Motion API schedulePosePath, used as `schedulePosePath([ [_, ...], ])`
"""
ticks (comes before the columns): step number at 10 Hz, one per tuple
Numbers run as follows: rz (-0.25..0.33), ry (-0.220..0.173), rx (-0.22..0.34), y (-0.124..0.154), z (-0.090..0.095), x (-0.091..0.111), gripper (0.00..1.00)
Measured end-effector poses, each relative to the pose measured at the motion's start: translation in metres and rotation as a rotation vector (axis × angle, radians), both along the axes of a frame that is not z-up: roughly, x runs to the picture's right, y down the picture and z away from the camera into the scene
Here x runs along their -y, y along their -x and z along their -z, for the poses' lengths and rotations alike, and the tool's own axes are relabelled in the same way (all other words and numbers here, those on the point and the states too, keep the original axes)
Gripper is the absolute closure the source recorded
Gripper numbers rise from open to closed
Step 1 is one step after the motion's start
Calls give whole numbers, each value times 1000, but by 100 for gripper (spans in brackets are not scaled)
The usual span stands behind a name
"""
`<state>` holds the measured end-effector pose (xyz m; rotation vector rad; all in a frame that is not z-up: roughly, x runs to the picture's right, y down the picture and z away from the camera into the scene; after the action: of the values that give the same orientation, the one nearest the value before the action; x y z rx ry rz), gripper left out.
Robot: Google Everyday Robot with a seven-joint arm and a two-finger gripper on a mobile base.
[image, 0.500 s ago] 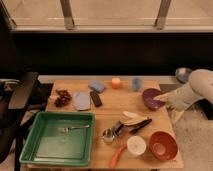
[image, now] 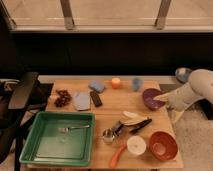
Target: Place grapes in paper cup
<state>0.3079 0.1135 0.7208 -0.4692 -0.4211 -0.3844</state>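
**Ana:** What could go wrong from here?

**Ben:** Mostly the distance. The grapes [image: 62,97] lie on the bench [image: 120,106] just beyond the tray's [image: 65,114] far left corner. The claw [image: 161,97] hangs well right of the tray, out past its far right corner, where a purple bowl [image: 150,100] also sits. I'd judge the pick is not yet begun. The reach has to cross everything standing beyond the tray's far rim (a dark block and a pale blue thing lie closest to the bunch). A low sweep could knock those.

**Ana:** And the grasp itself?

**Ben:** A bunch is lumpy and loose. Pinch a single berry and it may tear off or roll away, so I'd come from above, around the middle.

**Ana:** Then the drop?

**Ben:** The cup [image: 136,145] stands right of the tray's near right corner. A steel cup [image: 107,134] sits closer to the tray's right wall, and a red bowl [image: 163,145] lies farther right. The cup's mouth looks small for the bunch, so berries could catch on the rim or tip it over. Choosing the wrong vessel is the other risk.

**Ana:** How is the arm posed?

**Ben:** The arm [image: 192,90] comes in from the right, far from the tray. Its white bulk slants down and toward the tray, with the claw at the low end, well above the bench. The claw is wide open. No grapes are near it.
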Motion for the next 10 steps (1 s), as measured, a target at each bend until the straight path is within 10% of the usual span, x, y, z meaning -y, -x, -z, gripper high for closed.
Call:
schedulePosePath([
  [10, 16, -13, 3, 2, 1, 3, 20],
])
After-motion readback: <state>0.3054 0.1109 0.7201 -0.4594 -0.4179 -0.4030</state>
